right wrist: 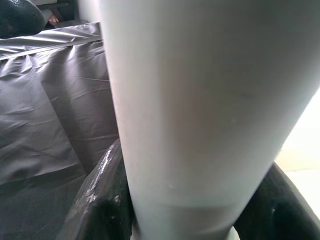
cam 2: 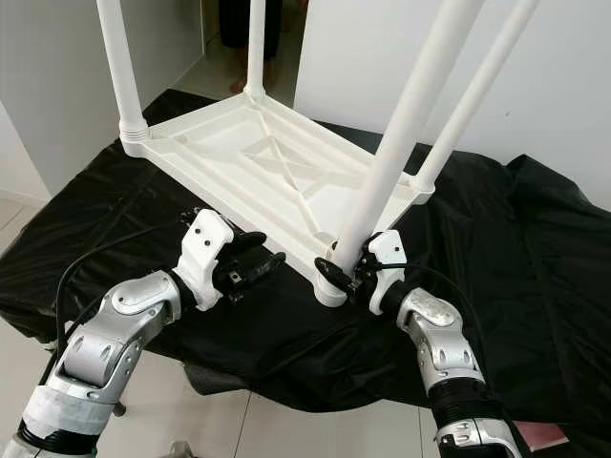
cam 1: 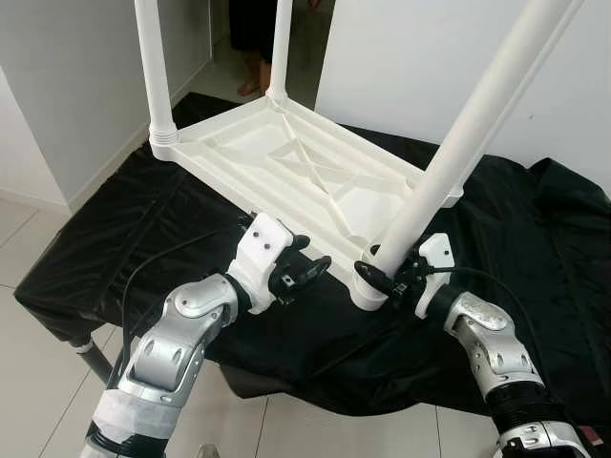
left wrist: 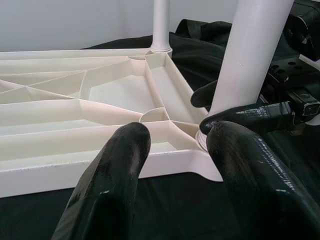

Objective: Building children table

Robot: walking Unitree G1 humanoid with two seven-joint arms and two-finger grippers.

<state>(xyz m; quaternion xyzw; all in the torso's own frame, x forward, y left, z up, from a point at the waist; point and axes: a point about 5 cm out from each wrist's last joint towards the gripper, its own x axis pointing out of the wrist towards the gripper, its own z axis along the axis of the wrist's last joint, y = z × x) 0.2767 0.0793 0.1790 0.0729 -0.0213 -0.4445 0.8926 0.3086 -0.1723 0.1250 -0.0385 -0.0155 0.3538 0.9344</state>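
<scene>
A white plastic children's table [cam 1: 286, 162] lies upside down on a black cloth, its legs pointing up. My right gripper [cam 1: 384, 274] is shut on the base of the near right leg [cam 1: 458, 143], just above its corner socket [cam 1: 368, 291]; in the right wrist view the leg [right wrist: 200, 100] stands between the black fingers [right wrist: 100, 195]. My left gripper [cam 1: 310, 272] is open, just short of the tabletop's near edge [left wrist: 75, 170], left of that corner. Its fingers [left wrist: 115, 185] hold nothing.
The black cloth [cam 1: 535, 239] covers a low surface whose front edge lies just under my arms, with tiled floor [cam 1: 38, 382] below. White walls close in on the left and behind at right. A person's feet [cam 1: 253, 86] stand in the doorway at the back.
</scene>
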